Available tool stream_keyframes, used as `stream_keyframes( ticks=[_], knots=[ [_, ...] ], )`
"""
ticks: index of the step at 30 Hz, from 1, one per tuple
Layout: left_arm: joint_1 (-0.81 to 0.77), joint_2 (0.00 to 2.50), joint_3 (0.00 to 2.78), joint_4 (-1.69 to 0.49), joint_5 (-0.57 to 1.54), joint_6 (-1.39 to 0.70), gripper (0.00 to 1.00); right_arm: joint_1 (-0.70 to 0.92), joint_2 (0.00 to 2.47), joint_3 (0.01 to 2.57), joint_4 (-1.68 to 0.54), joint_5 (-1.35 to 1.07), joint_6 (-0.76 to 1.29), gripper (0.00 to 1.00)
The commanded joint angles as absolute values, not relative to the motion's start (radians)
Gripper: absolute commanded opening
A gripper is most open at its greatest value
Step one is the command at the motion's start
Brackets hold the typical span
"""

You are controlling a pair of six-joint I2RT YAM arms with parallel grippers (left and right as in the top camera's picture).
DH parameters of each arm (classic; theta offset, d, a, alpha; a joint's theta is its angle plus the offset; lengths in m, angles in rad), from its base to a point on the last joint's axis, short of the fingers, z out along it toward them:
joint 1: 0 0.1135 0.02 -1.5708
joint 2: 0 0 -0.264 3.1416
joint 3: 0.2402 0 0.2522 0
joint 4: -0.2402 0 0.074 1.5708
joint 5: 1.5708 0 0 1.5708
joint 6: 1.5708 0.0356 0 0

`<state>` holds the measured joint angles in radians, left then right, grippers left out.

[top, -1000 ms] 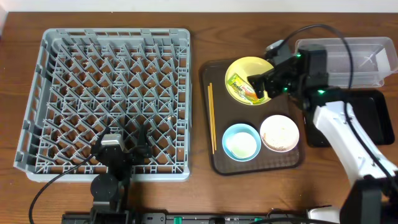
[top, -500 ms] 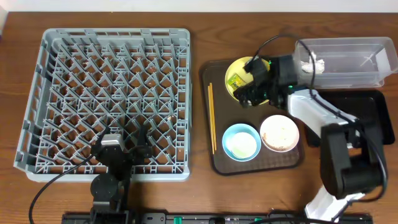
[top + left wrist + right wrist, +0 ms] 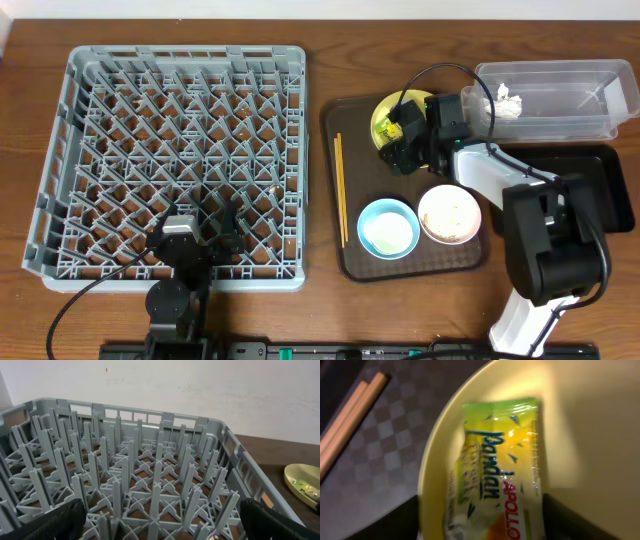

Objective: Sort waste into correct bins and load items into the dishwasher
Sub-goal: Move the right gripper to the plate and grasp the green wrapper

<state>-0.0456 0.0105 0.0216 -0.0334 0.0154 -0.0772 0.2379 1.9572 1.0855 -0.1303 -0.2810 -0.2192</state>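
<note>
Left tool (image 3: 218, 218) spread, hangs over dish rack (image 3: 185, 50) at near edge of bench. One blue bowl (image 3: 362, 228), one white bowl (image 3: 424, 212), two chopsticks (image 3: 340, 190), all on brown serving tray (image 3: 350, 262) right of centre. Right tool (image 3: 396, 140) spread, straddling single snack wrapper (image 3: 495, 480) lying flat on yellow plate (image 3: 570, 425) (contact unclear). Wrapper likely light, thin, slick and crinkly: pinch across narrow width, near sealed end. One tissue (image 3: 508, 100) in clear tub (image 3: 560, 66), far right corner.

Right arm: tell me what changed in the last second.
The right gripper swung left and came down over the yellow plate; its open fingers now flank the snack wrapper and are closing on it. The wrapper shifted slightly right with the plate; the blue bowl, white bowl, chopsticks, rack and left gripper stayed put.
</note>
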Motion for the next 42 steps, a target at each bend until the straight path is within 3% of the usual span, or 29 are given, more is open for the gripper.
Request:
stream_keyframes(
  ticks=[1,5,10,11,29,42],
  knots=[
    [-0.04,0.01,0.004,-0.073,-0.018,-0.064,0.98,0.257,1.998,1.085,-0.143,-0.149,-0.218,0.56],
    [-0.04,0.01,0.004,-0.073,-0.018,-0.064,0.98,0.27,1.998,1.085,-0.146,-0.102,-0.218,0.3],
    [-0.04,0.01,0.004,-0.073,-0.018,-0.064,0.98,0.273,1.998,1.085,-0.149,-0.102,-0.194,0.03],
    [-0.04,0.01,0.004,-0.073,-0.018,-0.064,0.98,0.273,1.995,1.085,-0.149,-0.102,-0.186,0.01],
    [-0.04,0.01,0.004,-0.073,-0.018,-0.064,0.98,0.273,1.628,1.086,-0.168,-0.266,-0.165,0.01],
    [-0.04,0.01,0.004,-0.073,-0.018,-0.064,0.98,0.324,1.711,1.085,-0.18,-0.303,-0.165,0.01]
  ],
)
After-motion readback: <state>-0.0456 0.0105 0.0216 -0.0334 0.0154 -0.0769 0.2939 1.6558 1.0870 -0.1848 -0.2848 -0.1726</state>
